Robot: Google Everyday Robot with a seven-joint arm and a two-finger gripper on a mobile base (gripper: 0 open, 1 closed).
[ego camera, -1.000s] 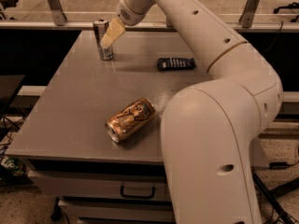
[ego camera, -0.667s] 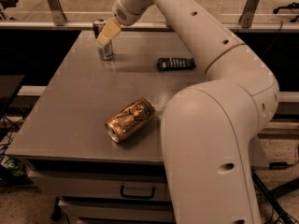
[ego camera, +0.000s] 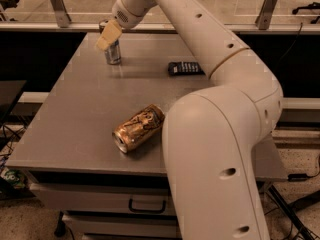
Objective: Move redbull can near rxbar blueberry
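The redbull can (ego camera: 113,53), slim and silver with dark panels, stands upright at the far left of the grey table (ego camera: 85,119). My gripper (ego camera: 109,34) is right over the can's top and covers its upper part. The rxbar blueberry (ego camera: 185,68), a flat dark wrapper with pale lettering, lies on the table to the right of the can, about two can heights away. My arm reaches from the front right across the table to the can.
A fatter gold can (ego camera: 139,128) lies on its side near the table's front middle. A rail with metal posts (ego camera: 56,5) runs behind the table. A drawer with a handle (ego camera: 147,206) sits under the front edge.
My gripper has shifted slightly left at the top of the redbull can. The can, the bar and the gold can stay where they were.
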